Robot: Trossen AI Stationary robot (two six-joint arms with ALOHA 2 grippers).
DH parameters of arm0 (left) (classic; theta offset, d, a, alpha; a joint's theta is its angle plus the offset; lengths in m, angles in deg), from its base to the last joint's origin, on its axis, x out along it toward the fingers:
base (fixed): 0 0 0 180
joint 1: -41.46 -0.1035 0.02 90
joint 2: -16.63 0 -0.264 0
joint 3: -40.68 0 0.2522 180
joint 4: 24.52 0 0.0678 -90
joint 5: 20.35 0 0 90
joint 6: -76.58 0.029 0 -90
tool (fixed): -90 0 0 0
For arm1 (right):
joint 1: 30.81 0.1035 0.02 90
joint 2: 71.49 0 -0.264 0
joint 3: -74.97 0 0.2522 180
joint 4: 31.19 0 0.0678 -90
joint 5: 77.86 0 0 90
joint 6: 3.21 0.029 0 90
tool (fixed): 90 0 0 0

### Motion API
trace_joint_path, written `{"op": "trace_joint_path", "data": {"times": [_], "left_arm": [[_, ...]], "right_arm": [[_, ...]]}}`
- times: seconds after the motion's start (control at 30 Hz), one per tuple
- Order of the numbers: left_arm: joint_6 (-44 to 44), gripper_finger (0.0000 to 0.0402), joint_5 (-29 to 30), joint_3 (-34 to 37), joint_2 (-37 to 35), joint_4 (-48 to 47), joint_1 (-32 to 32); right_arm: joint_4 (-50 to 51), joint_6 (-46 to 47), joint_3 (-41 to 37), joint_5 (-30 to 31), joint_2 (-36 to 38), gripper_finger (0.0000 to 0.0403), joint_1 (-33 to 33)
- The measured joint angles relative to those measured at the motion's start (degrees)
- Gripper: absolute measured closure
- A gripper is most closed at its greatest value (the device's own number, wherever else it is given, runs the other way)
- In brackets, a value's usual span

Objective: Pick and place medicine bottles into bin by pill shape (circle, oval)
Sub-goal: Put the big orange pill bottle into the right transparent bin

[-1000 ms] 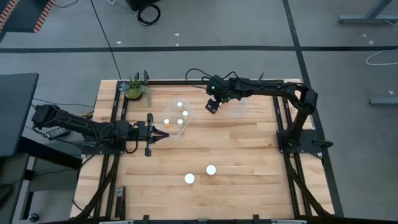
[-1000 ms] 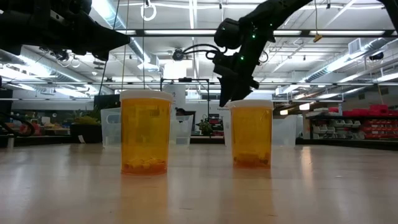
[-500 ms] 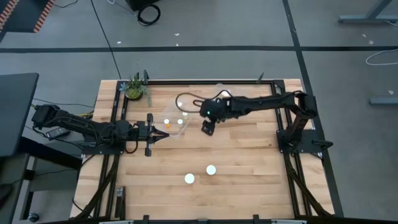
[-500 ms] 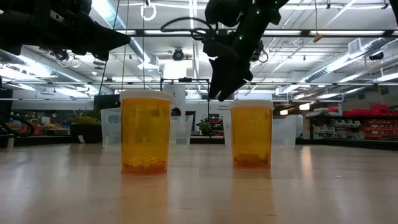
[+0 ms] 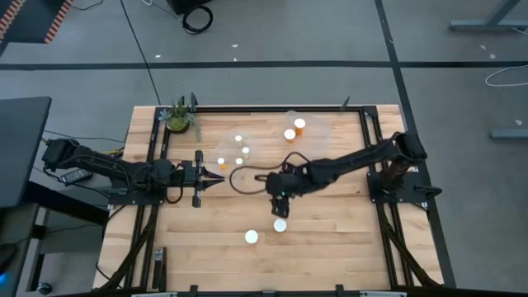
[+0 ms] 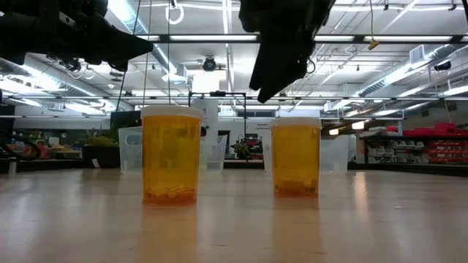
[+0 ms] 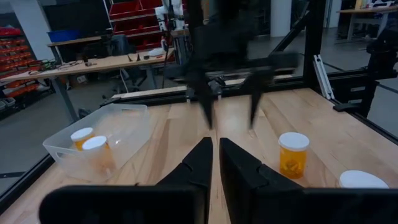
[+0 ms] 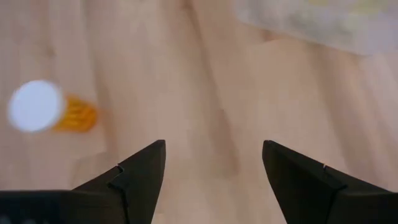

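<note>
Two medicine bottles with white caps and amber bodies stand upright on the wood table near its front edge [image 5: 280, 225] [image 5: 251, 237]; the low view shows them too [image 6: 295, 157] [image 6: 170, 155]. My right gripper [image 5: 279, 205] is open and empty. It hangs above the table, just on the far side of the right-hand bottle; its wrist view [image 8: 213, 143] shows one bottle [image 8: 46, 109] off to the side of its fingers. My left gripper [image 5: 210, 178] is shut and empty at the table's left, level above the wood [image 7: 216, 142].
A clear bin [image 5: 235, 153] at the far middle holds several bottles. A second clear bin [image 5: 299, 136] to its right holds two bottles [image 5: 299, 124]. A green potted plant [image 5: 178, 115] stands at the far left corner. Bare wood lies between the bins and the two standing bottles.
My right gripper has travelled from beside the right-hand bin toward the table's near edge and now hangs by the two standing bottles. The bottles have not moved.
</note>
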Motion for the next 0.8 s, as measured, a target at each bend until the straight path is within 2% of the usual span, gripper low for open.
{"op": "trace_joint_path", "data": {"times": [0.33, 0.8], "left_arm": [[0.0, 0.0376, -0.01, -0.01, 0.0, 0.0, 0.0], [0.0, 0.0371, -0.01, 0.01, 0.0, -0.16, 0.0]], "right_arm": [[-0.11, 7.1, -0.02, 5.07, 0.0, 0.0128, 9.31], [-3.77, 9.84, -0.13, 11.19, -3.66, 0.0128, 15.59]]}}
